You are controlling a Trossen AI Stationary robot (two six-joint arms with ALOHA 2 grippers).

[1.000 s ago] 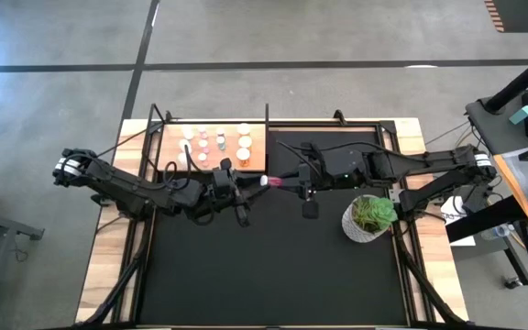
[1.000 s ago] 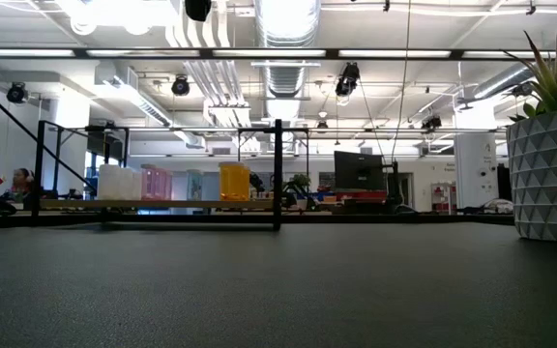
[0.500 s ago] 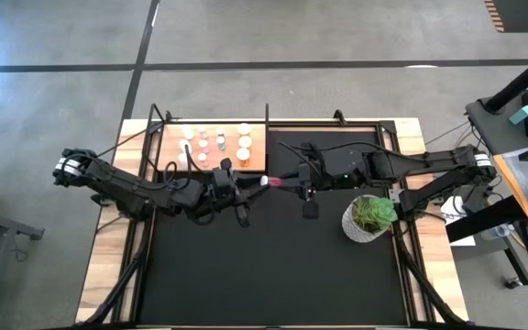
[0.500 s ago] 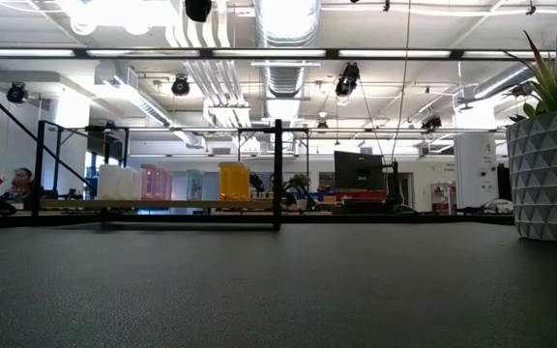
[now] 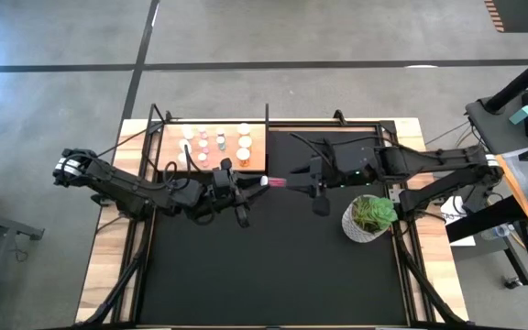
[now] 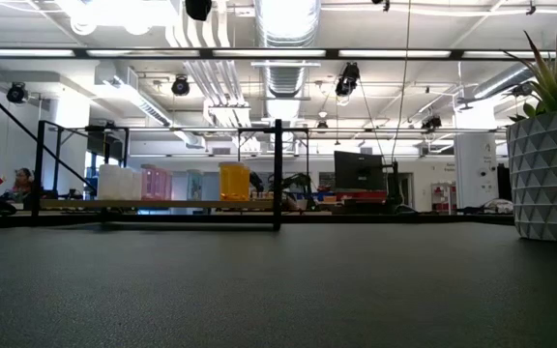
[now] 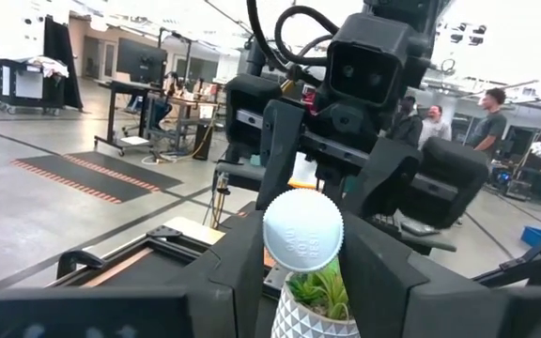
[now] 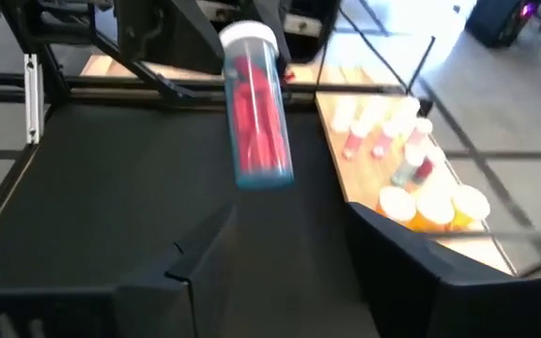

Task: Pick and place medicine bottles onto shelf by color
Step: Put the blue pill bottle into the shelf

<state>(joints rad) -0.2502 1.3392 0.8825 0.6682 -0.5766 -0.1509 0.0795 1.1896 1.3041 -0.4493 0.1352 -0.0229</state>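
While the left pincer (image 5: 251, 182) grips the pink bottle (image 5: 274, 181) by its cap end above the surface (image 5: 273, 266), the bottle's long axis lies level, pointing toward the right arm. The right pincer (image 5: 306, 181) stands just beyond the free end, its fingers parted and clear of it. Just behind the left pincer lies the shelf (image 5: 256, 162), so I'd judge the left arm better placed to carry the bottle there.
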